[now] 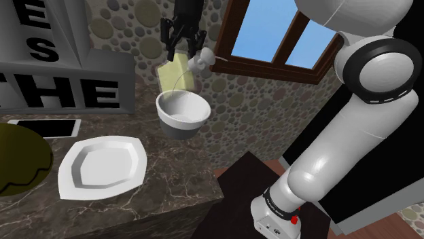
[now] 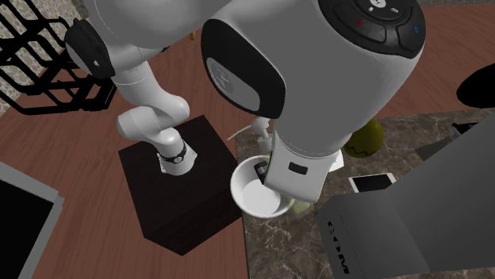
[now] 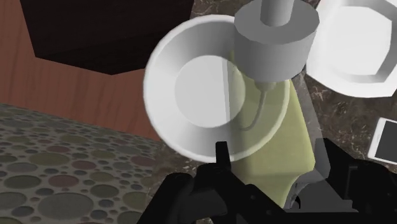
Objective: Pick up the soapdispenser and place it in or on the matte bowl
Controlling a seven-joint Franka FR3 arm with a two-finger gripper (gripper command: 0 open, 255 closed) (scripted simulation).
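A pale yellow-green soap dispenser (image 1: 176, 75) with a grey pump top (image 3: 275, 35) hangs just over the far rim of a white bowl (image 1: 182, 112) on the dark marble counter (image 1: 170, 183). My black gripper (image 1: 182, 49) comes down from above and is shut on the dispenser's body (image 3: 275, 137), one finger on each side. In the wrist view the gripper (image 3: 280, 168) clasps the body, and the bowl (image 3: 191, 86) lies beside and below it. Whether the dispenser touches the bowl I cannot tell. In the second exterior view my arm hides only the right side of the bowl (image 2: 252, 194).
A white square plate (image 1: 102, 166) lies on the counter toward the shoulder view's lower left. A phone (image 1: 44, 127) and an olive round object (image 1: 20, 163) lie beyond it. A grey lettered box (image 1: 61, 75) stands at the back. The counter edge drops near the dark stand (image 1: 248, 180).
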